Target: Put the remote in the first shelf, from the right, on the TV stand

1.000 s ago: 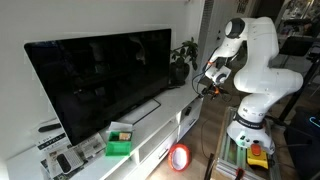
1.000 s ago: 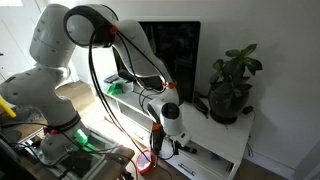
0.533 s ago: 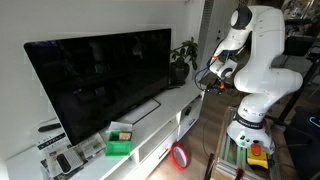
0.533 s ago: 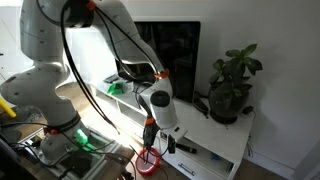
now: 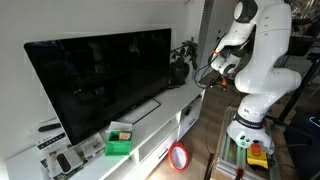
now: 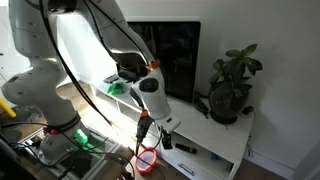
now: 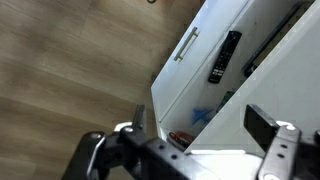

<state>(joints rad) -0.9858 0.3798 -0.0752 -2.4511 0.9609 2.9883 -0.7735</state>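
Observation:
The black remote [image 7: 224,57] lies flat in an open compartment of the TV stand [image 7: 190,75], close to a dark cable. In the wrist view my gripper [image 7: 200,128] hangs open above the stand's end, with nothing between its fingers. The open compartment [image 7: 185,125] with small blue and red items shows below it. In both exterior views the gripper [image 5: 214,74] [image 6: 148,124] hovers off the plant end of the long white TV stand [image 5: 150,125] [image 6: 215,150], apart from the remote.
A big black TV [image 5: 100,80] stands on the stand, with a potted plant [image 6: 232,88] at one end and a green box [image 5: 120,141] near the other. A red ring-shaped object [image 5: 179,156] sits on the wooden floor in front.
The arm has lifted and drawn back from the stand's end. The gripper stays open and empty.

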